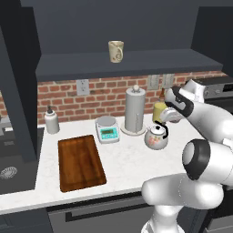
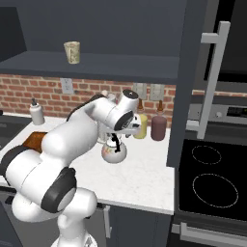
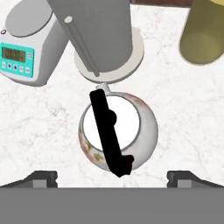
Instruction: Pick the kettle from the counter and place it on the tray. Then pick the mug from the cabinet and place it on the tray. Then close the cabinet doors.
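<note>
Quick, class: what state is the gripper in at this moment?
Gripper: open, holding nothing, fingertips spread wide above the kettle.

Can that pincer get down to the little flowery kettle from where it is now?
Probably yes. The pincer hangs open right above the kettle, its black handle between the fingertips with nothing over it. The paper-towel holder stands close behind, so it should drop straight.
</note>
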